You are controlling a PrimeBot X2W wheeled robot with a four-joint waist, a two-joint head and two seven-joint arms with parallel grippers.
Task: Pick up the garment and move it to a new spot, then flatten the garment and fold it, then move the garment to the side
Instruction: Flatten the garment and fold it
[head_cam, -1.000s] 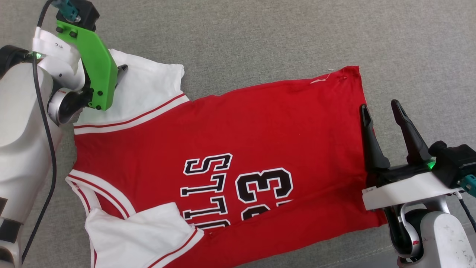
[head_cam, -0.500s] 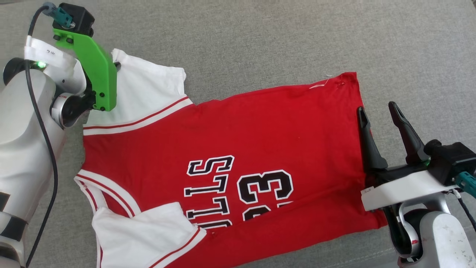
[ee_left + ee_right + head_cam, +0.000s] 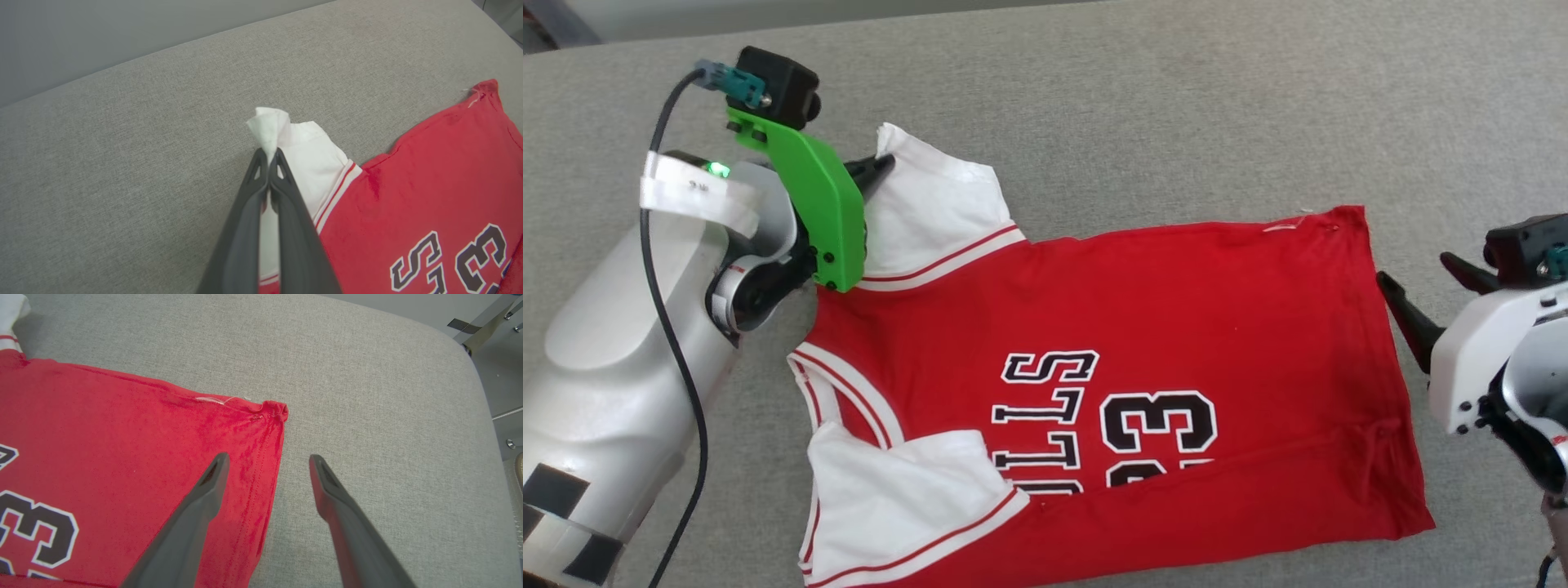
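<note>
The garment (image 3: 1143,327), a red jersey with white sleeves and black lettering, lies spread on the grey cushion. My left gripper (image 3: 882,166) is shut on the tip of its far white sleeve (image 3: 269,126), which is bunched up between the fingers (image 3: 282,212) and lifted slightly. My right gripper (image 3: 1417,286) stands open just past the hem (image 3: 269,473) at the right. In the right wrist view one finger (image 3: 204,498) hangs over the red hem and the other (image 3: 335,498) over bare cushion. The near white sleeve (image 3: 907,498) lies folded over the chest.
The grey cushion (image 3: 1176,98) stretches beyond the jersey, with its far edge (image 3: 163,49) against a grey wall. Its rounded right corner (image 3: 470,363) drops off to a floor with metal fittings (image 3: 506,314).
My left gripper has shut on the far sleeve tip and raised it. The head camera has shifted, so the whole scene sits further right and lower. My right gripper has drawn back off the hem.
</note>
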